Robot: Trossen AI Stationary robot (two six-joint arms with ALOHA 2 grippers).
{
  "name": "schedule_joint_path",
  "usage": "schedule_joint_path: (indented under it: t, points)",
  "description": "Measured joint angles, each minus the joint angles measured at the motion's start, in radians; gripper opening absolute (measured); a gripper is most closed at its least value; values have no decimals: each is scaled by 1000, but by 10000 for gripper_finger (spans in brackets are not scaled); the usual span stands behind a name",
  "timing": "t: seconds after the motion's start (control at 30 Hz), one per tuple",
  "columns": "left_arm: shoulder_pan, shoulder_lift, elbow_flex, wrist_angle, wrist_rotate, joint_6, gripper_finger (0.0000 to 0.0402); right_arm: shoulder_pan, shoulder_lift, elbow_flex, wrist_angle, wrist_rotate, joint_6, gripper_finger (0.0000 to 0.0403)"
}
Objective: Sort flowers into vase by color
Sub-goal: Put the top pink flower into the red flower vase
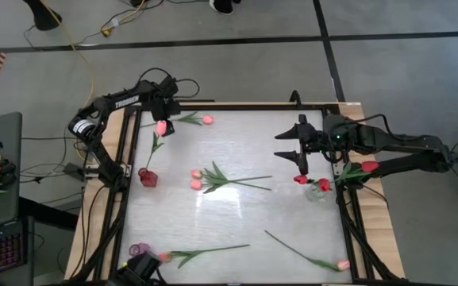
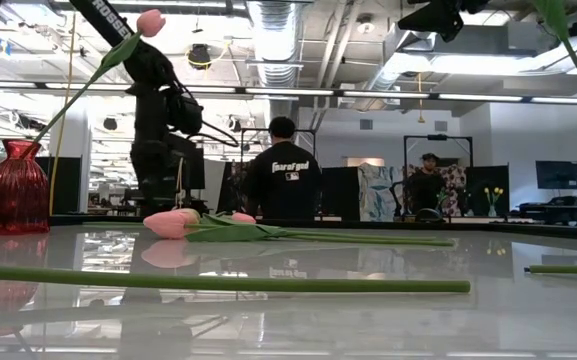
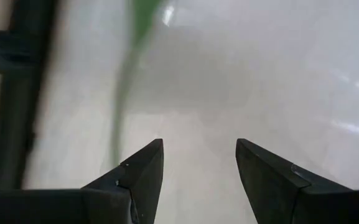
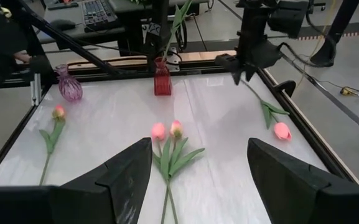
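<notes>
High view, left arm: reaches from the left rail toward the upper left of the table, its left gripper (image 1: 167,103) above the far edge, near the pink tulip (image 1: 161,127) standing in the red vase (image 1: 148,177).
Left wrist view, left gripper (image 3: 199,163): fingers spread apart, nothing between them; a blurred green stem (image 3: 124,93) passes beside one finger.
High view, right arm: stretches in from the right edge, its right gripper (image 1: 298,147) hanging over the table's upper right.
Right wrist view, right gripper (image 4: 199,171): fingers wide apart and empty, facing the tulip pair (image 4: 167,130) across the table.
Red vase: left side of the table, holding the one leaning tulip.
Clear vase (image 1: 317,193): right side, holding red tulips (image 1: 322,183); another red tulip (image 1: 369,167) leans out over the right rail.
Purple vase (image 1: 140,250): lower left corner.
Loose flowers: the pair lies at centre; one tulip (image 1: 207,120) at the upper edge; one (image 1: 165,257) at lower left; one (image 1: 343,264) at lower right.
Low view: a person (image 2: 282,180) stands beyond the table, back turned.
</notes>
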Motion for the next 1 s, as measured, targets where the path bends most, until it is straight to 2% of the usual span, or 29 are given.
schedule_joint_path:
  t: [0.4, 0.53, 0.8, 1.0]
  points:
    - [-86, -1, -121, 145, 6, 40, 190, -1, 31, 0, -3, 0, -25, 290]
    - [-85, -1, -123, 221, 5, -24, 190, -8, 34, 0, -4, -1, -25, 290]
    - [-90, 36, -123, 342, -63, -222, 190, -4, 34, 0, -3, -1, -22, 290]
    - [-116, 58, -123, 401, -121, -251, 190, -6, 34, 0, -4, -2, -23, 290]
